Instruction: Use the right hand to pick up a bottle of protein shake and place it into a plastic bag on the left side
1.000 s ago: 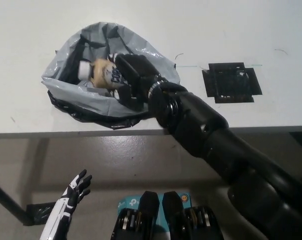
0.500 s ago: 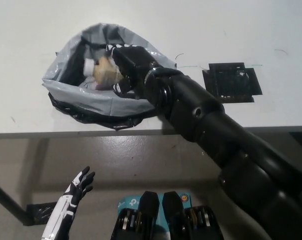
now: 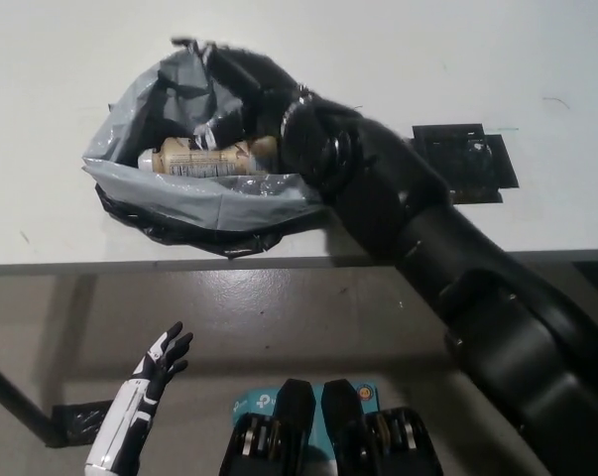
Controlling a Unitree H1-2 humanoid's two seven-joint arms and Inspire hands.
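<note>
The protein shake bottle (image 3: 204, 159), beige with a printed label, lies on its side inside the grey plastic bag (image 3: 194, 203) on the white table's left part. My black right hand (image 3: 241, 91) reaches over the bag's far side, just above and behind the bottle. It looks open, with the bottle's whole length showing free of it. Its arm crosses the bag's right rim. My white left hand (image 3: 158, 365) rests open at the lower left, below the table's edge.
A flat black square frame (image 3: 462, 164) lies on the white table (image 3: 537, 59) to the right of the arm. The table's front edge (image 3: 100, 266) runs across the picture's middle. A blue box (image 3: 249, 405) sits on the floor below.
The right hand rose after letting go of the bottle, which now lies flat on the bag's bottom. The left hand stayed where it was.
</note>
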